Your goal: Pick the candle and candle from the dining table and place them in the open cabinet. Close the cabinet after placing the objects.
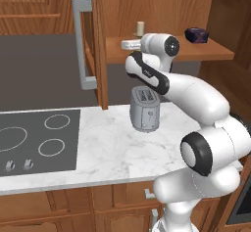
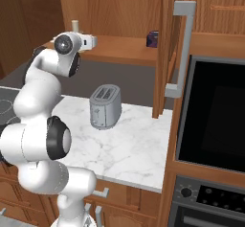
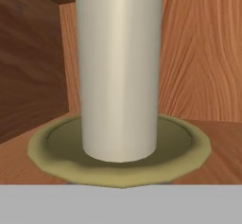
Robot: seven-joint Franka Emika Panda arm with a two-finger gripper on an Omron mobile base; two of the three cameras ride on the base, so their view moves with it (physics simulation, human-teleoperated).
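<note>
Candle (image 3: 119, 72), thick cream one, stands on cabinet shelf (image 1: 215, 54) at 12 o'clock, close to my claw (image 1: 128, 44). Claw not gripping it. Keep it upright.

- Arm (image 1: 196, 104) reaches from lower right up to the cabinet shelf (image 1: 215, 54).
- Cream candle (image 1: 140, 28) upright on shelf, just behind the white hand (image 1: 131, 44).
- Dark blue box (image 1: 196, 34) on shelf, right side.
- Cabinet door (image 1: 95, 40) open, grey bar handle (image 1: 82, 42).
- Grey toaster (image 1: 144, 109) on marble counter (image 1: 108, 148).
- Black hob (image 1: 34, 140) at left.
</note>
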